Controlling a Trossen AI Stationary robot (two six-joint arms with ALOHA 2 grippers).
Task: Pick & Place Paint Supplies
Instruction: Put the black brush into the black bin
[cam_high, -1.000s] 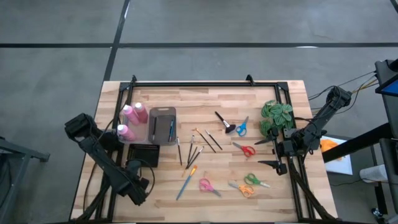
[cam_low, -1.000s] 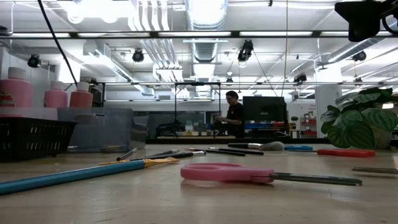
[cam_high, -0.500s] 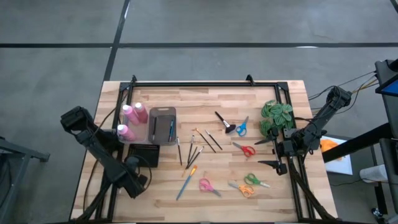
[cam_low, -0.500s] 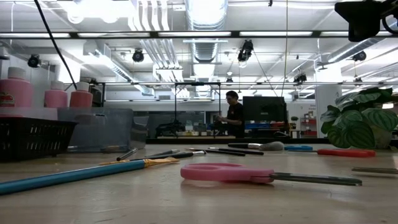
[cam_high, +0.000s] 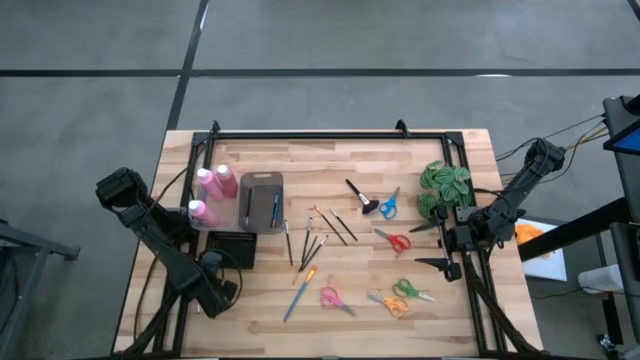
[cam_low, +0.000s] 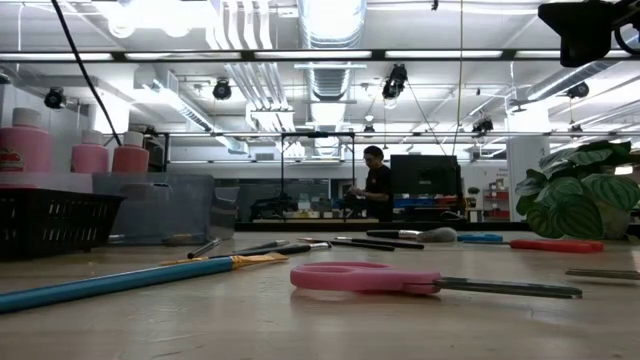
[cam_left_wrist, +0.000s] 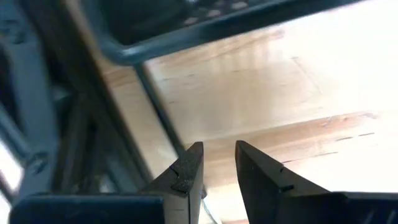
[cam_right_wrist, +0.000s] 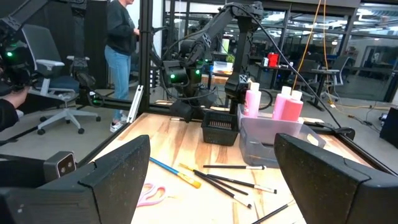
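Paintbrushes (cam_high: 318, 238) are lying loose mid-table, well apart from both pincers. Nearest the left gripper (cam_left_wrist: 214, 171), whose fingers are standing narrowly parted and pinching nothing, are the bare planks and the black basket (cam_high: 231, 247) just ahead of it; a careless reach is risking a knock against that basket's rim. Farther out, the blue-handled brush (cam_high: 299, 290) is lying just beside the pink scissors (cam_high: 333, 298), so a loose pinch may be catching the scissors instead. The right gripper (cam_right_wrist: 211, 180) is waiting spread wide at the table's right edge, beside the plant (cam_high: 444, 186). Beyond the brushes, the pink bottles (cam_high: 213, 189) are crowding the clear bin (cam_high: 262, 201), possibly touching; toppling one looks likely.
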